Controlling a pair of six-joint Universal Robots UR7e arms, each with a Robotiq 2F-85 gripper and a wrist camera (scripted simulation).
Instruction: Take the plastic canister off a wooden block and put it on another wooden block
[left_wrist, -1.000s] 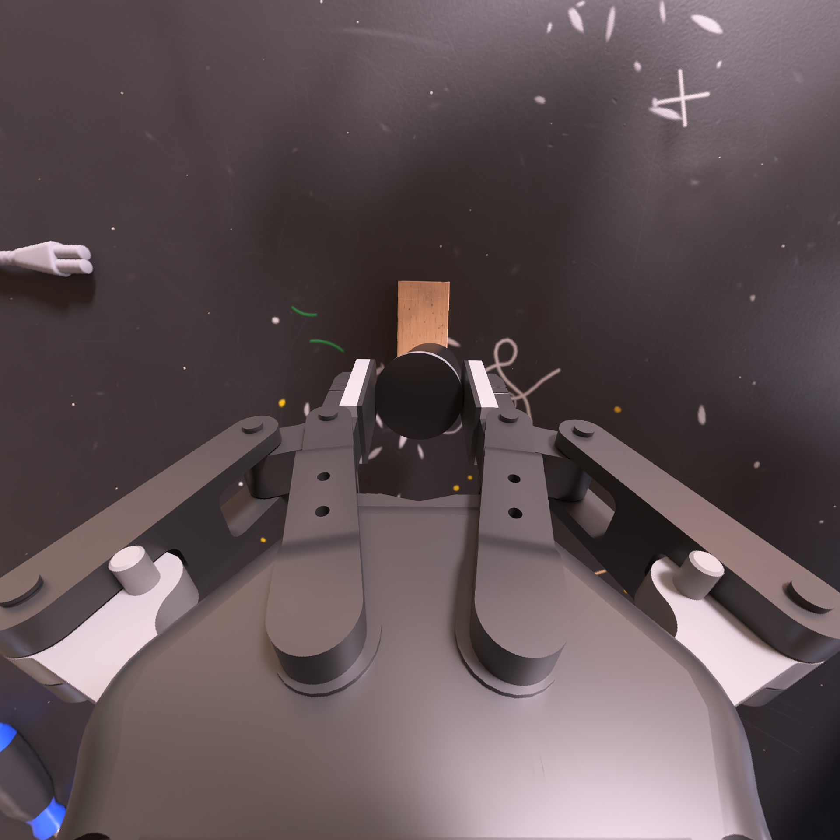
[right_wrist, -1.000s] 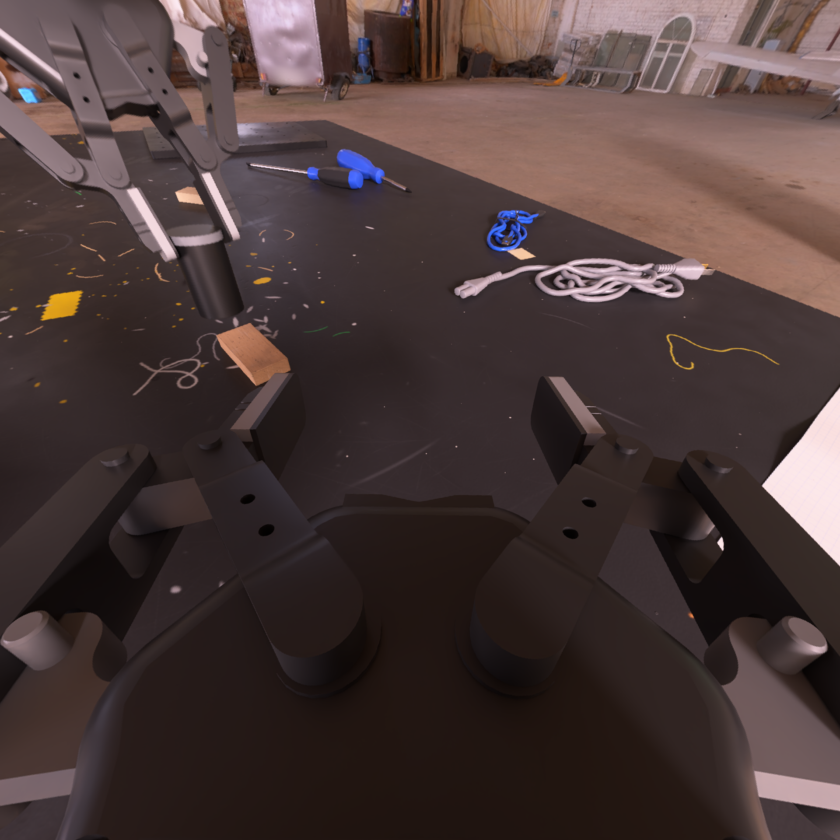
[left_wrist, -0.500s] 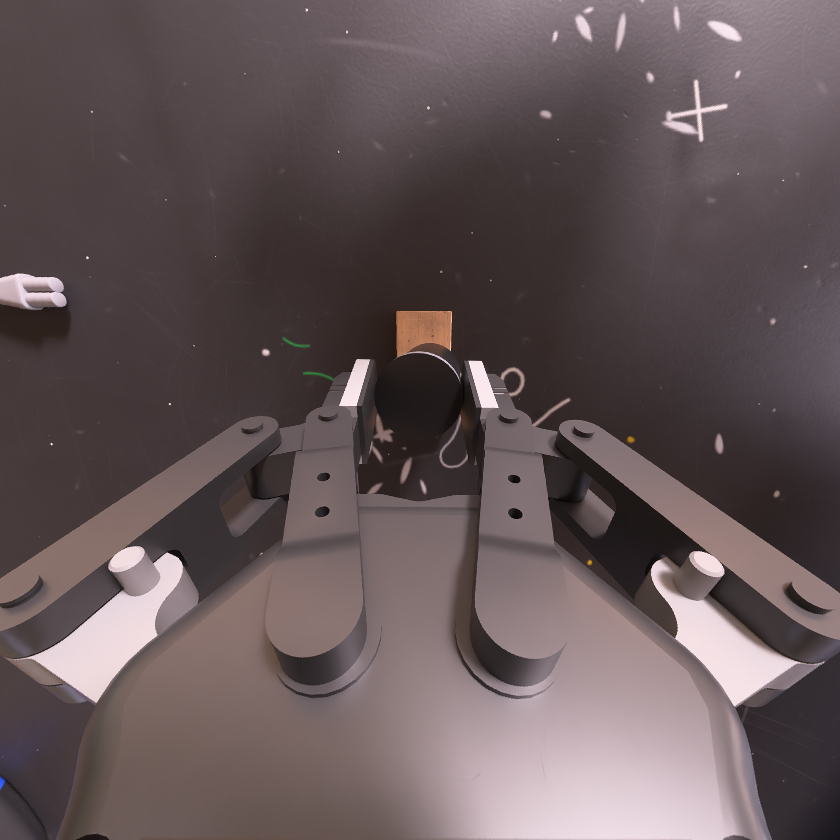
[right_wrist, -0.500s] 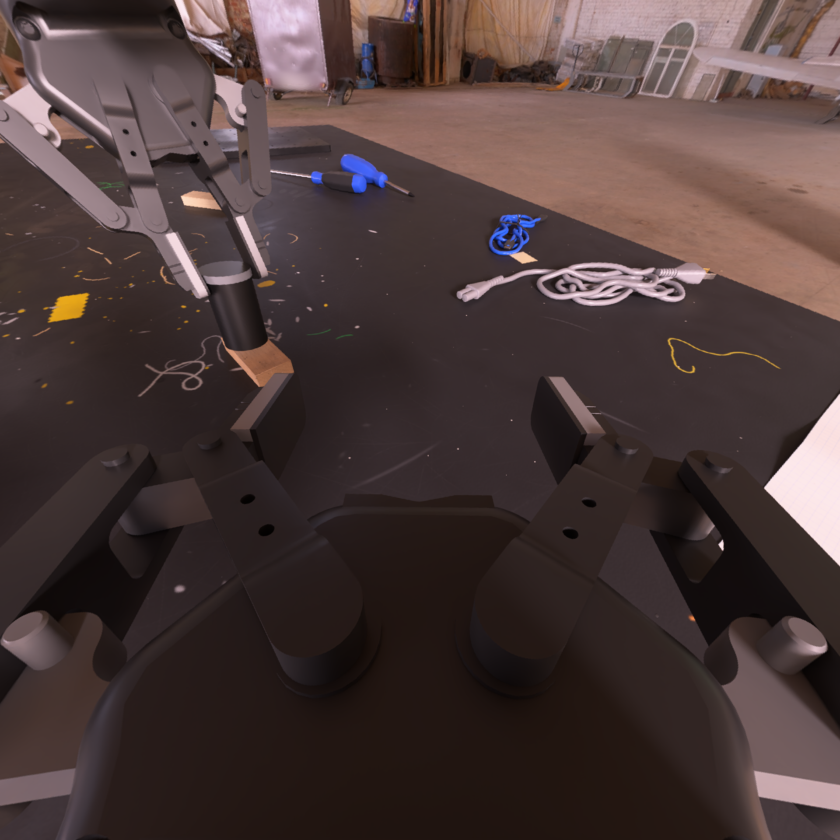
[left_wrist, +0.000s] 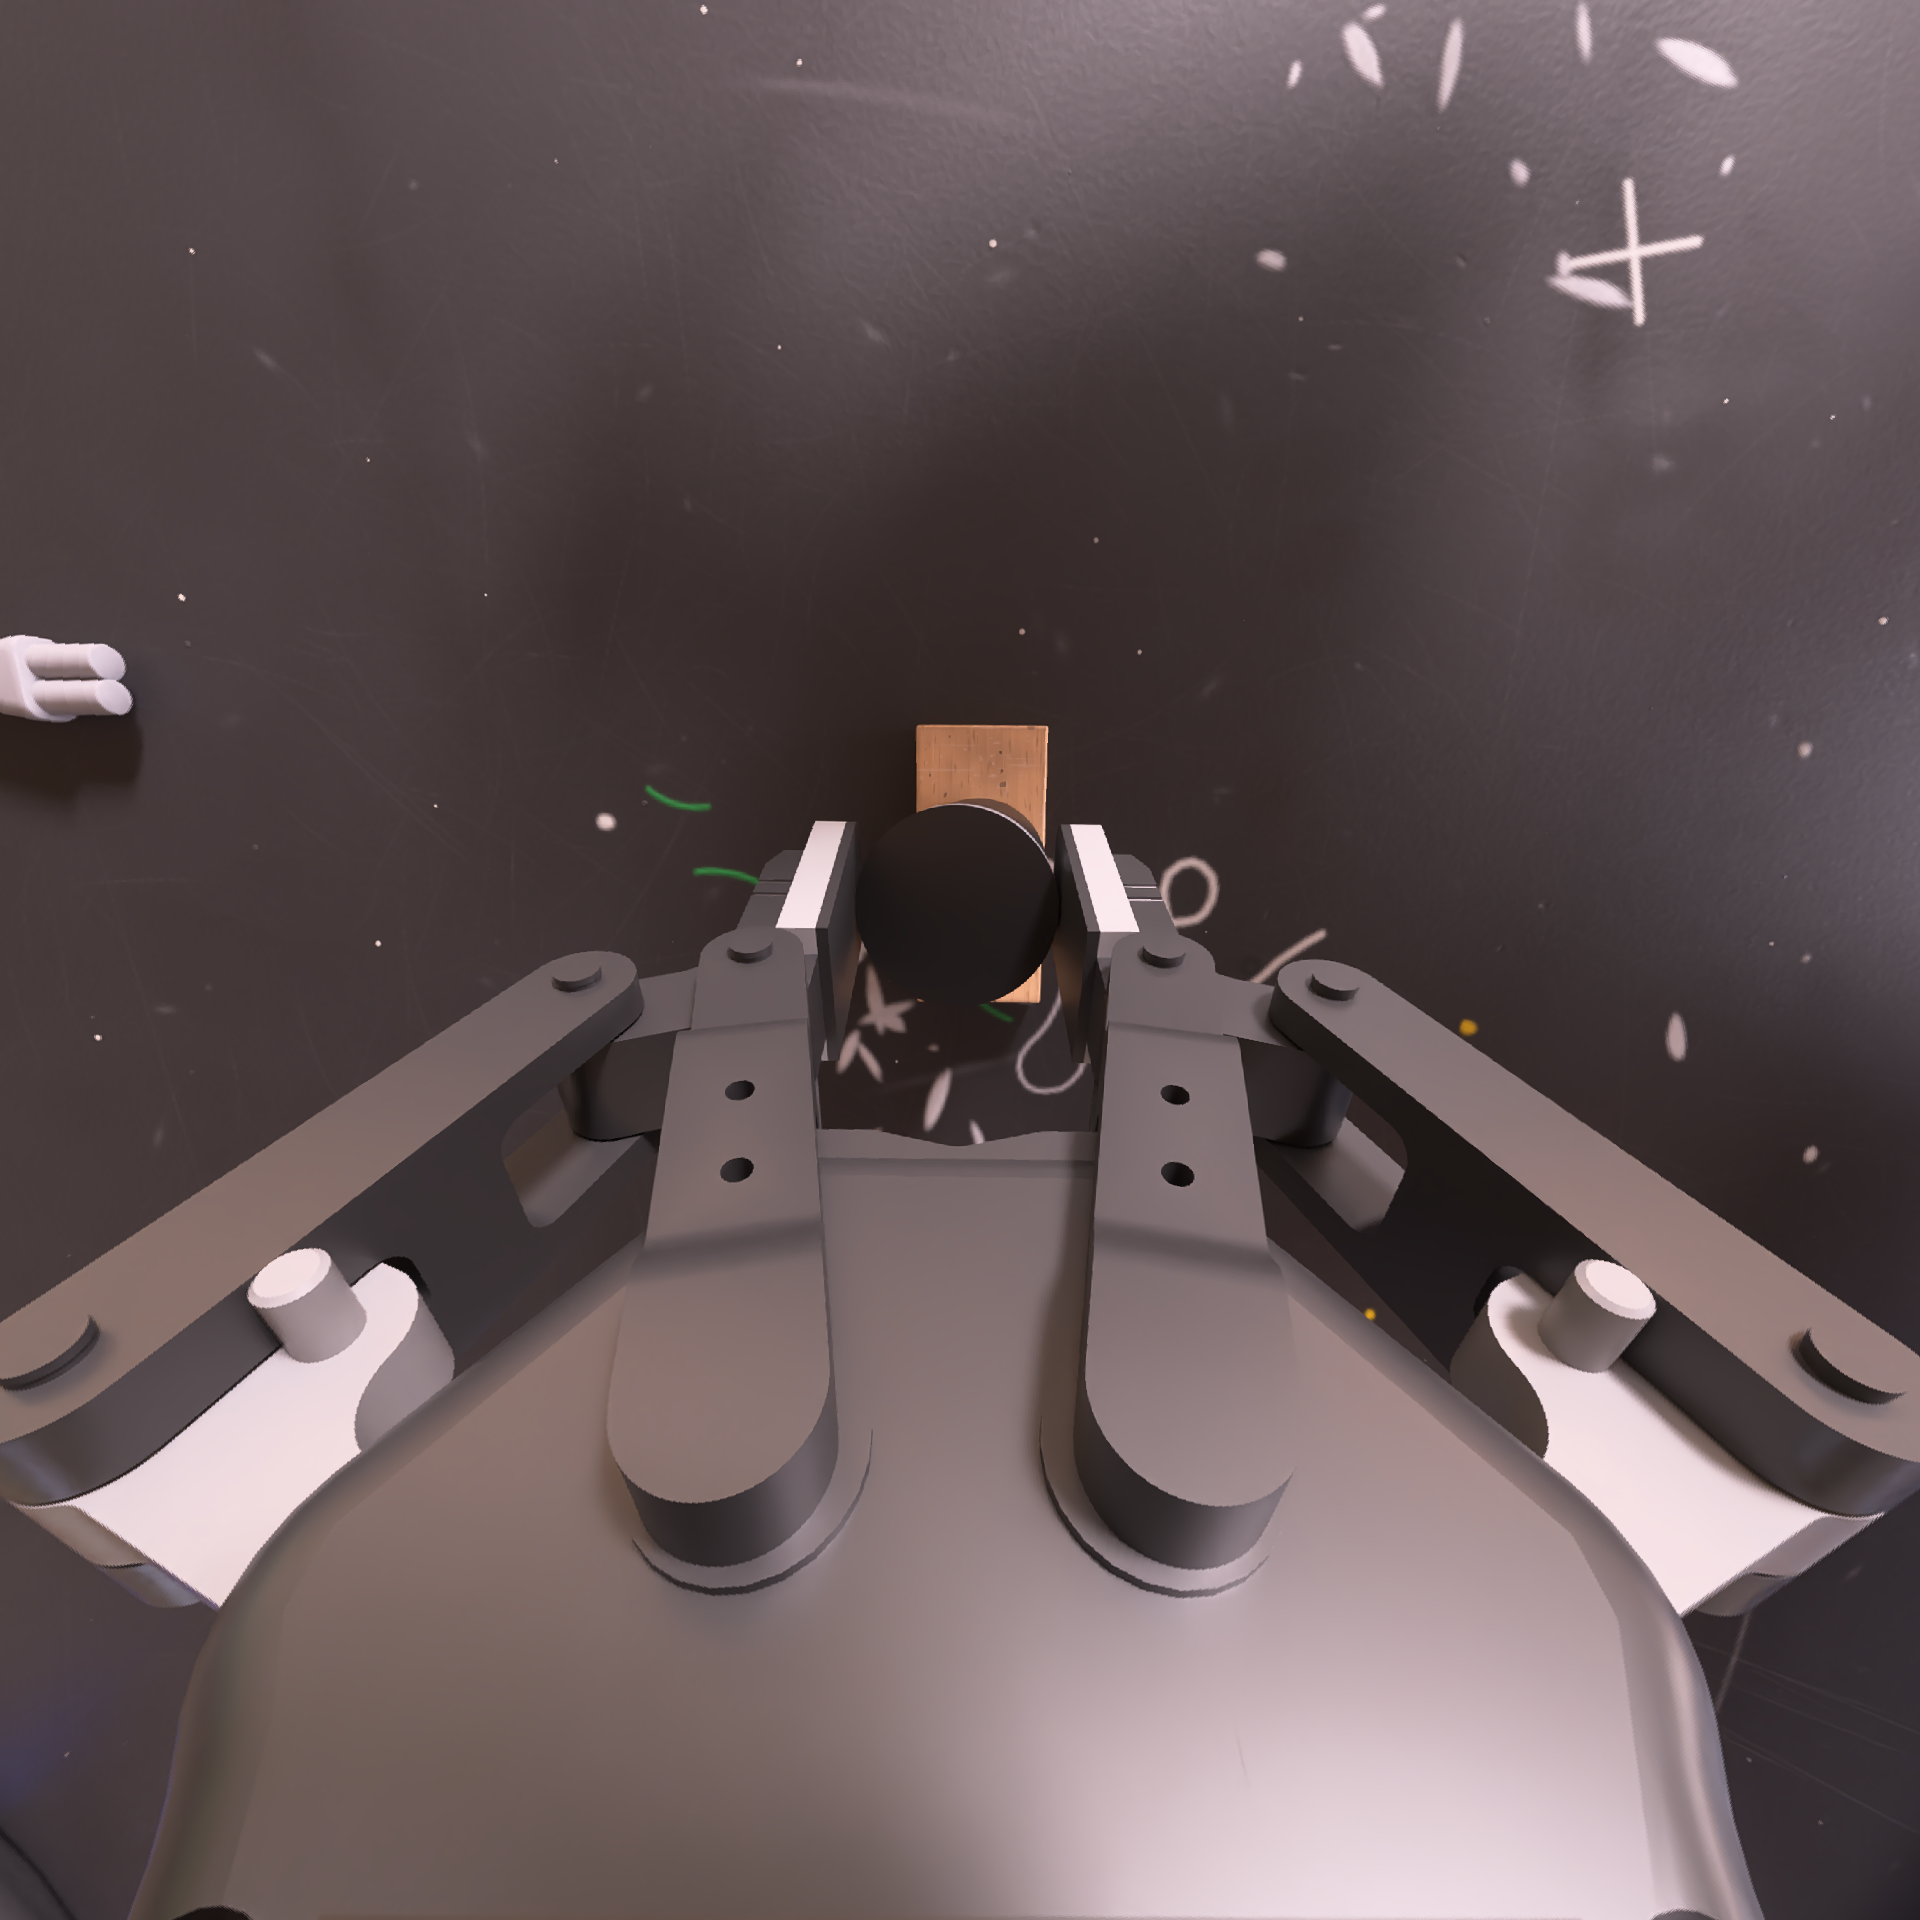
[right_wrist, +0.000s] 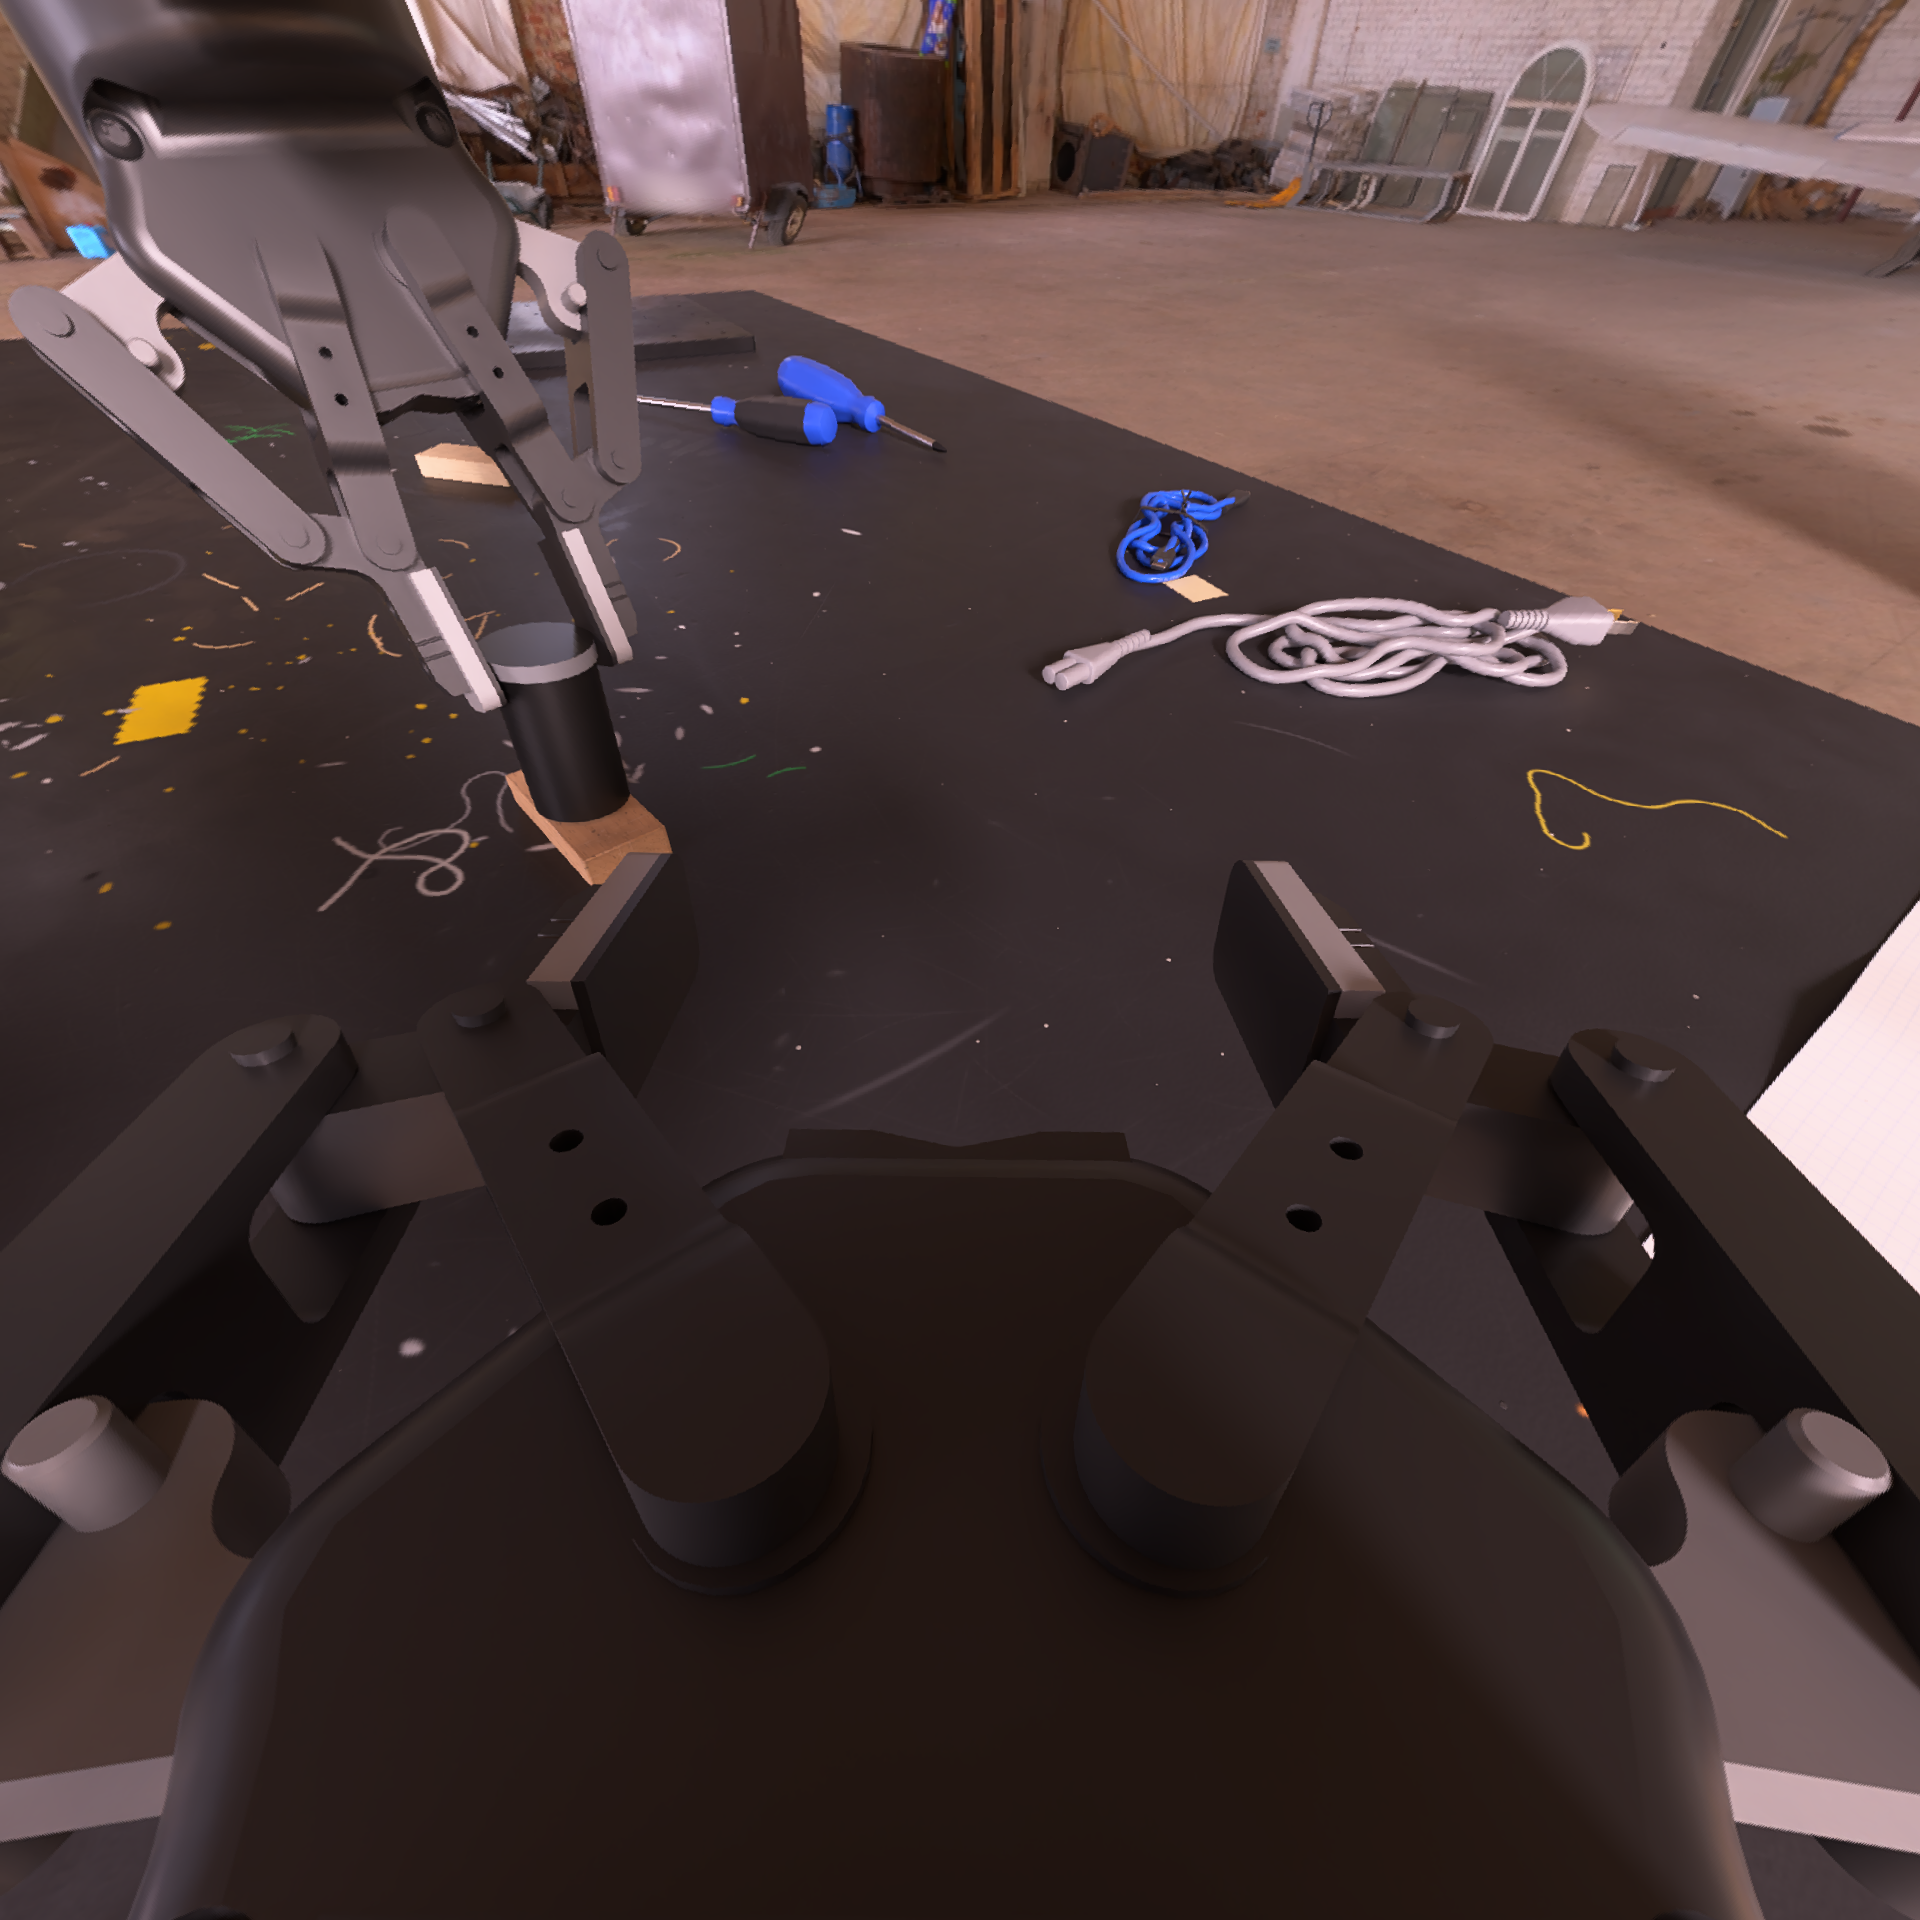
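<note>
Over the last second the left gripper had carried the plastic canister down and over the wooden block, which a second earlier was already partly hidden by it in the left wrist view. In the left wrist view, at frame centre, the dark lid now covered most of the block, with wood showing above it and a sliver below. In the right wrist view, left of centre, the canister's base appeared to rest on the block's top, slightly tilted, though full contact could not be confirmed. The left jaws were closed on the canister near its lid. The right gripper hung with its jaws spread wide and empty in the lower half of its view. A second, paler block lay behind the left gripper, upper left. Judged from this, placement was nearly done and release was what remained
</note>
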